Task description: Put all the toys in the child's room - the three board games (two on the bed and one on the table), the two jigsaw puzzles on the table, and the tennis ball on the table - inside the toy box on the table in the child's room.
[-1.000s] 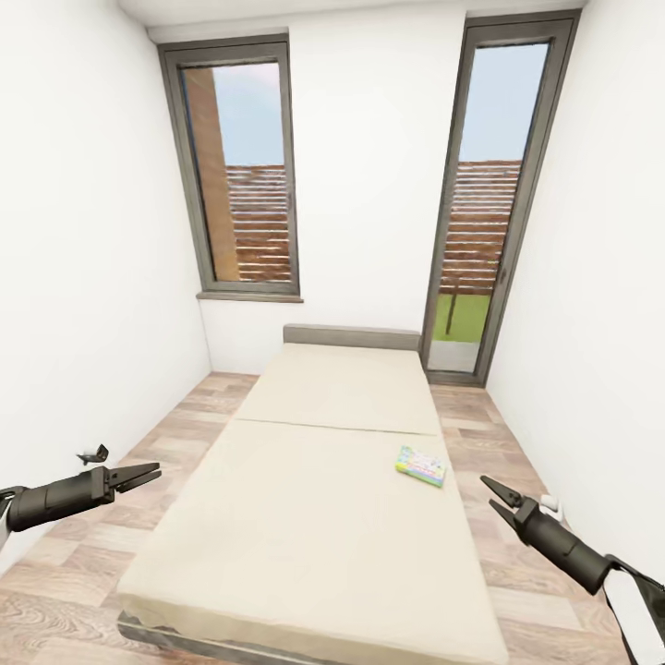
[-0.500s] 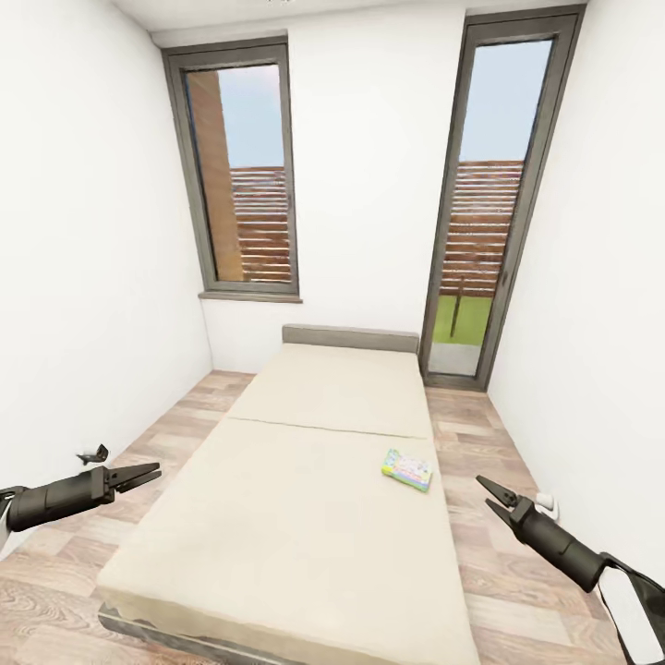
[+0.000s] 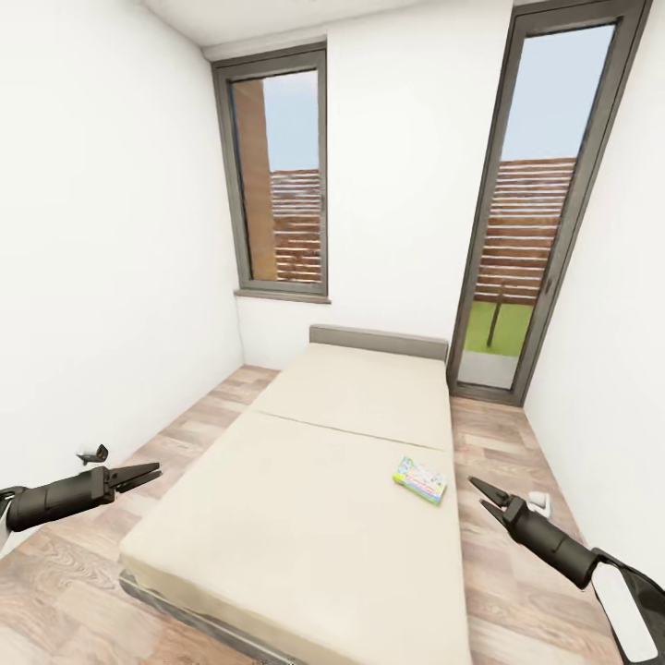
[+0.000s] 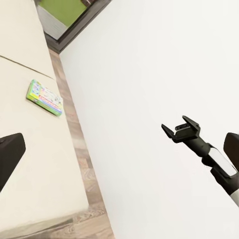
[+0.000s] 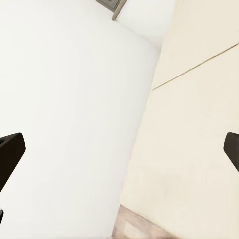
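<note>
since a moment ago the whole view has turned a little to the left, so the camera moved, not the things. one board game (image 3: 420, 479) lies flat on the bed (image 3: 314, 517) near its right edge. left gripper (image 3: 148, 475) and right gripper (image 3: 480, 489) hang empty at the sides, fingers a little apart. i judge the risk is this: the box is thin and flat on a soft mattress, so the fingers may slide over it or push it off the edge to the floor (image 3: 499, 434)
</note>
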Robot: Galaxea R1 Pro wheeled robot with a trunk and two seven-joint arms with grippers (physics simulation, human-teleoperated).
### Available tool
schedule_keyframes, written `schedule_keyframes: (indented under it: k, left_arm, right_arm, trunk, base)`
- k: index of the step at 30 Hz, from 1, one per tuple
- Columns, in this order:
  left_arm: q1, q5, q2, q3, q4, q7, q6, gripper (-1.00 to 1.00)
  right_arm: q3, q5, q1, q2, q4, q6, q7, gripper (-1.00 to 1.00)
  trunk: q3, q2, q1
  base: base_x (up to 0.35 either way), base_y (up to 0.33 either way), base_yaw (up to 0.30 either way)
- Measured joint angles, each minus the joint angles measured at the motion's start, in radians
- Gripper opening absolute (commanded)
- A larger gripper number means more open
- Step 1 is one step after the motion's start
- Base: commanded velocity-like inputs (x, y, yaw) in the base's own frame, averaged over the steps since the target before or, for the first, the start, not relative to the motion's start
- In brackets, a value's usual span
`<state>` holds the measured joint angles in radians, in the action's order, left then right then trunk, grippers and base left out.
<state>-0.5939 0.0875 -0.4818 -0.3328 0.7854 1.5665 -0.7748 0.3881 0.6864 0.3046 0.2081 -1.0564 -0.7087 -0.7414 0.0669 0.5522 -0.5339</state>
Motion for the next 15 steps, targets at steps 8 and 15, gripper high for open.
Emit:
schedule_keyframes:
  k: [8, 15]
  left_arm:
    - [0.0, 0.0, 0.0, 0.0, 0.0, 0.0, 0.0, 1.0]
    - [0.0, 0.0, 0.0, 0.0, 0.0, 0.0, 0.0, 1.0]
  right_arm:
    - [-0.003, -0.001, 0.0, -0.002, -0.003, 0.0, 0.001, 1.0]
    - [-0.02, -0.001, 0.0, -0.002, -0.005, 0.003, 0.001, 1.0]
  trunk:
    - [0.0, 0.0, 0.0]
    - [0.0, 0.0, 0.0]
  base:
    - [0.0, -0.248, 0.281]
    - [0.0, -0.232, 0.282]
